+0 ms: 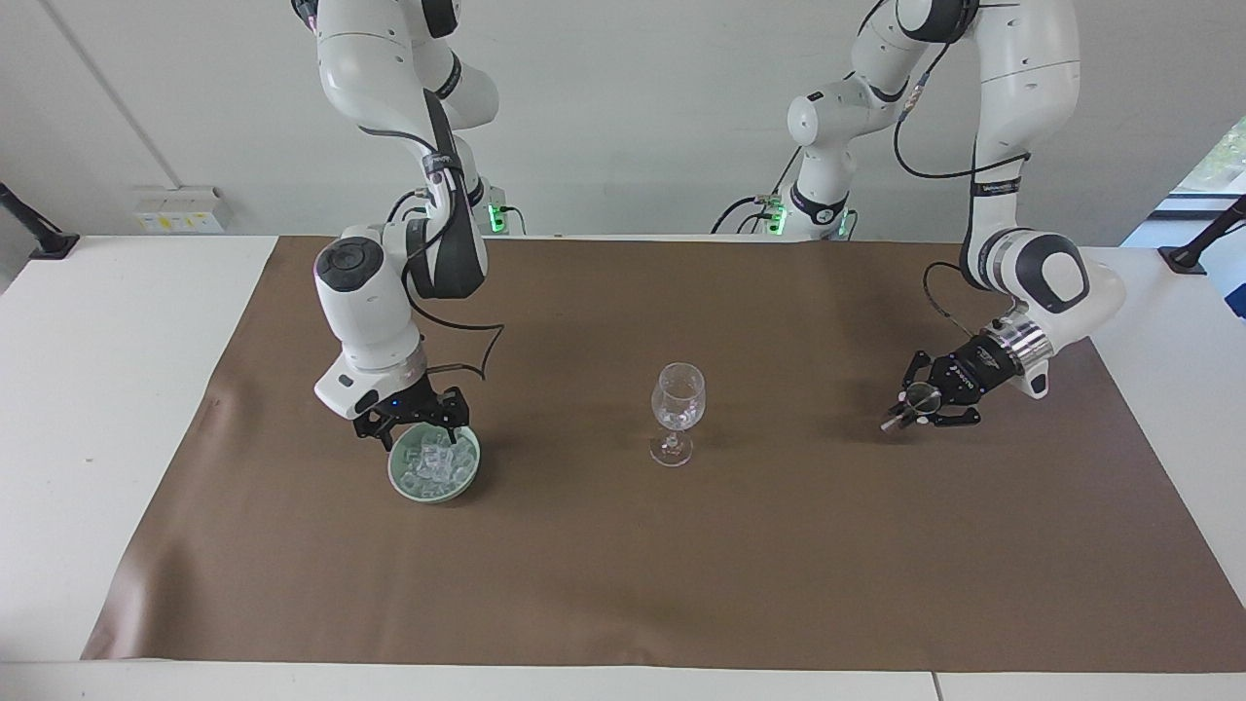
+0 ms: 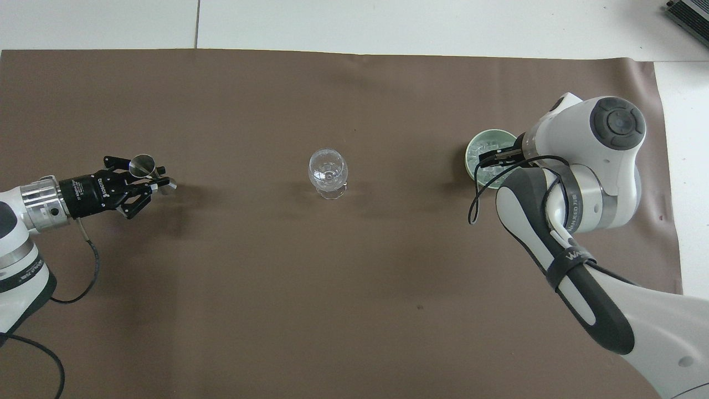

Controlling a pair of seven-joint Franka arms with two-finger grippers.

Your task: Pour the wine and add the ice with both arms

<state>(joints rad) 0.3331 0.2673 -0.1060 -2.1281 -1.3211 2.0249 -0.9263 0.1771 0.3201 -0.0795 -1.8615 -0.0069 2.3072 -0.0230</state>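
The ice [image 1: 435, 461] is heaped in a small green bowl [image 1: 397, 474] toward the right arm's end of the table. My right gripper [image 1: 419, 436] hangs open just over the bowl's rim on the robots' side. In the overhead view its wrist covers part of the bowl [image 2: 472, 153]. A clear stemmed wine glass [image 1: 677, 399] [image 2: 328, 169] stands upright mid-table. My left gripper [image 1: 913, 409] [image 2: 150, 178] is shut on a small metal jigger [image 1: 920, 396] [image 2: 142, 164], held low over the mat toward the left arm's end. Wine is out of view.
A brown mat [image 1: 623, 584] covers most of the white table [image 1: 107, 389]. A wall socket box [image 1: 180, 209] sits past the table's edge at the right arm's end.
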